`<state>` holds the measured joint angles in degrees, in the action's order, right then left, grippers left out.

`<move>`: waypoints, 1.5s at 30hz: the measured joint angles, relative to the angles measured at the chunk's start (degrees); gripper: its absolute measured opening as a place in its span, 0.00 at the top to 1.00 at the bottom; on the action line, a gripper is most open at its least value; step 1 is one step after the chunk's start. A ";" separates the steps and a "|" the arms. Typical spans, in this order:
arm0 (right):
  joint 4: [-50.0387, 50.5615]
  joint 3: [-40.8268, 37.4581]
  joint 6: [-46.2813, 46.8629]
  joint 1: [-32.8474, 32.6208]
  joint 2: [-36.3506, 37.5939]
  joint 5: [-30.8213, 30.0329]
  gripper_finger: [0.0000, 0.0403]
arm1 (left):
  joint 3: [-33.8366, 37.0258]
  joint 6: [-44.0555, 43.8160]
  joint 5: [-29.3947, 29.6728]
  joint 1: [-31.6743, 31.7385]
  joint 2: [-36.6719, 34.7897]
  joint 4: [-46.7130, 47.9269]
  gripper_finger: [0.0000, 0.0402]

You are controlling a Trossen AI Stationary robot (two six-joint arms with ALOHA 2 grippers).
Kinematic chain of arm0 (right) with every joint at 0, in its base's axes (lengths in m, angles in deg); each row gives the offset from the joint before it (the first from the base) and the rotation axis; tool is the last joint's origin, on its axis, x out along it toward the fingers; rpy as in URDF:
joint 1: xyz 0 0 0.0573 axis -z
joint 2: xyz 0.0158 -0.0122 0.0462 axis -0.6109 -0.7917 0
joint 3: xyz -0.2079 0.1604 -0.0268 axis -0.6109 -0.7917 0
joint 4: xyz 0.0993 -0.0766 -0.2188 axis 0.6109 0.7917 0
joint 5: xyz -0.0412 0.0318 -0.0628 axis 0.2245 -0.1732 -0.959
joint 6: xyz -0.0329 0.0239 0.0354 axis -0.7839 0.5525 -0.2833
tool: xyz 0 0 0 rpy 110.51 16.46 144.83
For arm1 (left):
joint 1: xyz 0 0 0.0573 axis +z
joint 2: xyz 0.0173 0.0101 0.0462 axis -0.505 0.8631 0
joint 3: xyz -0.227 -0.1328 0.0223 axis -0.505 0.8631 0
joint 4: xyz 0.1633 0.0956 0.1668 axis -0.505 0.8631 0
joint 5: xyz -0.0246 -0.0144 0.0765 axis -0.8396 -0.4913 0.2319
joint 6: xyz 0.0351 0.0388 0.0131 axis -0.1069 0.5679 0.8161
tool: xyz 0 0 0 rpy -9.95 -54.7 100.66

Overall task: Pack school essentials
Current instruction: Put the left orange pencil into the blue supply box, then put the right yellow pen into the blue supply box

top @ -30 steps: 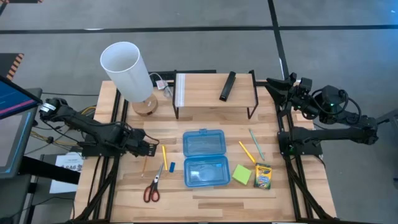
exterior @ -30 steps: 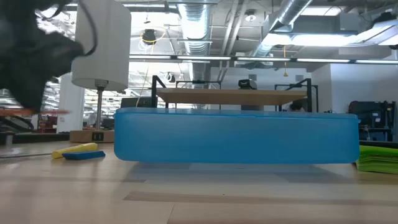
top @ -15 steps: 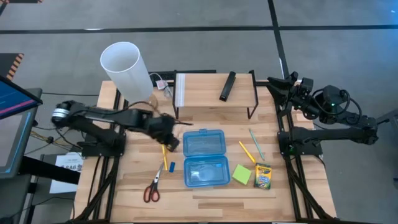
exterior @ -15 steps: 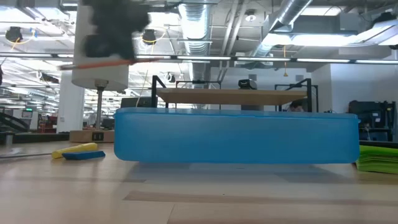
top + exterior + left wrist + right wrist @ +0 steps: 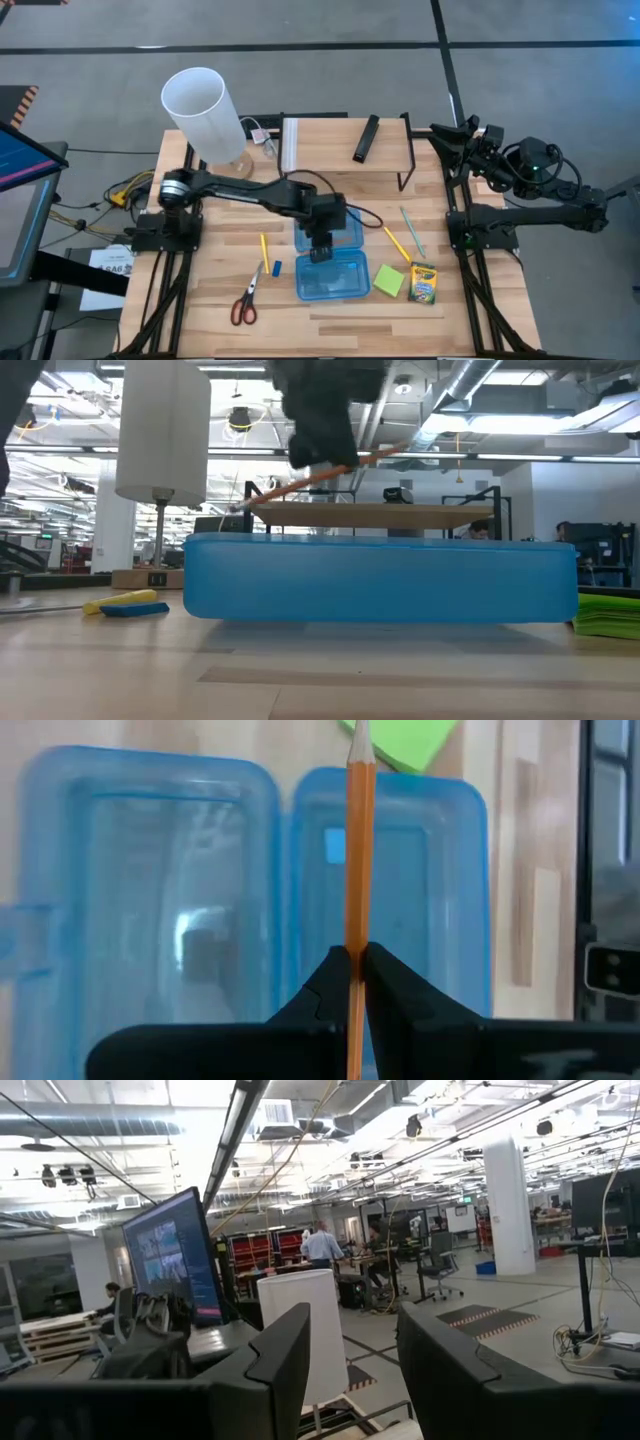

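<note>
Above the open blue case (image 5: 327, 253), the left claw (image 5: 350, 970) is clenched on an orange pencil (image 5: 358, 860), pinched between its two dark fingers with most of its length reaching out past the fingertips. In the left wrist view the pencil lies over the right-hand half of the case, its tip out over the green sticky-note pad (image 5: 405, 740) just beyond the case; in the low view it slopes, one end lower than the other, clear of the case's rim. Beside the case on the wooden table (image 5: 340, 310) lie a yellow pencil (image 5: 264, 252), a tiny blue eraser (image 5: 277, 267) and red-handled scissors (image 5: 245, 298) on one side, and another yellow pencil (image 5: 397, 242), a pale green pen (image 5: 411, 230) and the crayon box (image 5: 423, 283) on the other. The right claw (image 5: 350, 1370) stands spread and empty, off the table's edge, well apart from the case, facing a large room with screens and people.
</note>
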<state>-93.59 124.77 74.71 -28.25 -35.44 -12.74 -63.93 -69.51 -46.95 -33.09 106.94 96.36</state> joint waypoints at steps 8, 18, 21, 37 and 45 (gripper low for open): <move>0.10 0.00 0.15 0.00 -0.01 0.00 0.57 | -2.38 2.09 -3.58 0.21 5.86 -1.55 1.00; 0.15 0.00 1.51 0.00 -0.02 0.00 0.57 | -2.35 2.05 -5.09 -0.83 9.32 -1.87 0.98; 0.14 0.00 1.49 0.02 -0.02 -0.01 0.57 | -2.35 2.94 -4.34 -0.79 9.32 -2.00 0.91; 0.14 0.00 4.56 0.07 -0.02 -2.36 0.57 | -2.27 5.57 2.49 0.92 -3.56 -2.96 0.56; 0.14 0.00 10.77 0.04 0.00 -4.79 0.57 | -2.29 5.48 9.44 1.92 -19.22 -8.65 0.56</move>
<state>-93.45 124.77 85.48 -28.20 -35.44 -17.52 -66.22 -64.03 -37.52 -31.17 87.72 87.71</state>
